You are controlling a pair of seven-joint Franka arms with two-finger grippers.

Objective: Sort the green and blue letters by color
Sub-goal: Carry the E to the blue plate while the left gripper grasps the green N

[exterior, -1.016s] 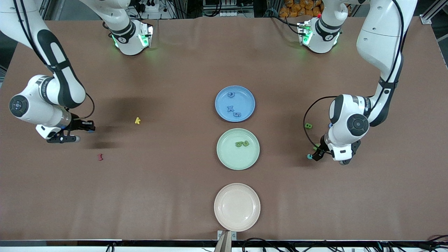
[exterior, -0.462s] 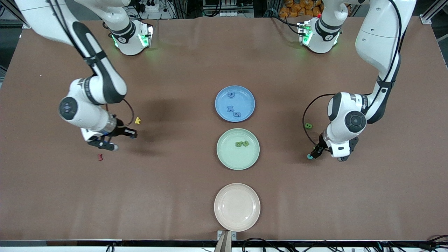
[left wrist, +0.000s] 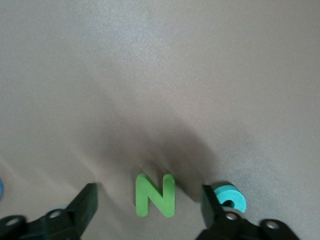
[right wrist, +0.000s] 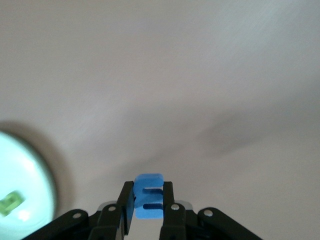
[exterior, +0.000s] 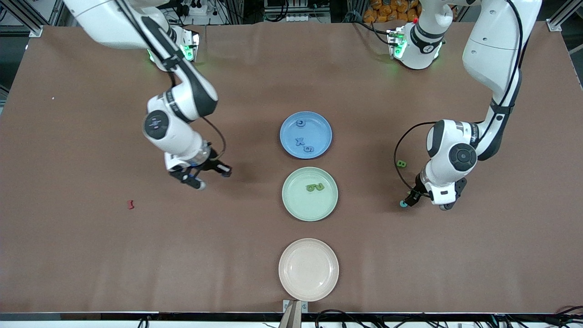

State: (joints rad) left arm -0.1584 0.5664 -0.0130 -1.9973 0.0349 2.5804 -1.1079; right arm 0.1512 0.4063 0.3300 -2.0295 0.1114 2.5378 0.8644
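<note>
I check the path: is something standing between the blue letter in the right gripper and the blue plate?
Nothing visible does. The right gripper holds the blue letter over bare table, and the blue plate lies toward the left arm's end.

Bare table between right end effector [exterior: 207,175] and plates; teal piece [left wrist: 229,197] touching left finger [left wrist: 216,210].

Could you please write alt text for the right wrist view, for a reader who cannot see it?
The right gripper is shut on a small blue letter, held above the bare brown table. At the picture's edge, part of a pale green plate shows with an olive green letter lying in it.
</note>
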